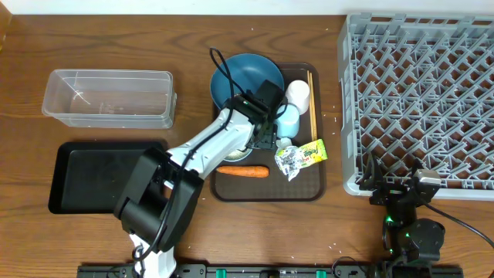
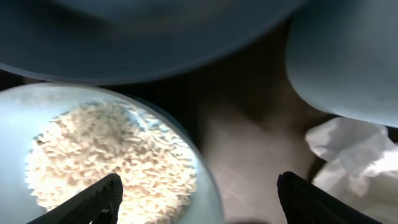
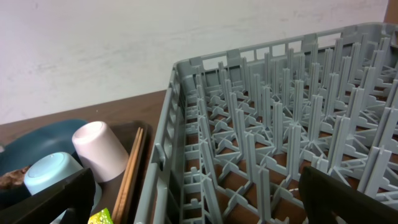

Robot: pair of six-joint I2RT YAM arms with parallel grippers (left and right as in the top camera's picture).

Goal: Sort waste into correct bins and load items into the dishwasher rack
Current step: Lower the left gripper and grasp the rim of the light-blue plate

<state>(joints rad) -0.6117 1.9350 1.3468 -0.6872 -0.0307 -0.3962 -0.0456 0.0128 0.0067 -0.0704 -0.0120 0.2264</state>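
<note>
Left tool point(image 2: 199, 193) stood released astride bowl point(image 2: 22, 121) rim, dish point(image 2: 155, 37) edge at 12 o'clock; right tool point(image 3: 199, 190) released, rack point(image 3: 249, 53) wall at 12 o'clock.

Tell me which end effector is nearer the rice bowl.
Left. The left end effector hangs directly over the rice bowl; the right end effector sits far off by the rack.
</note>
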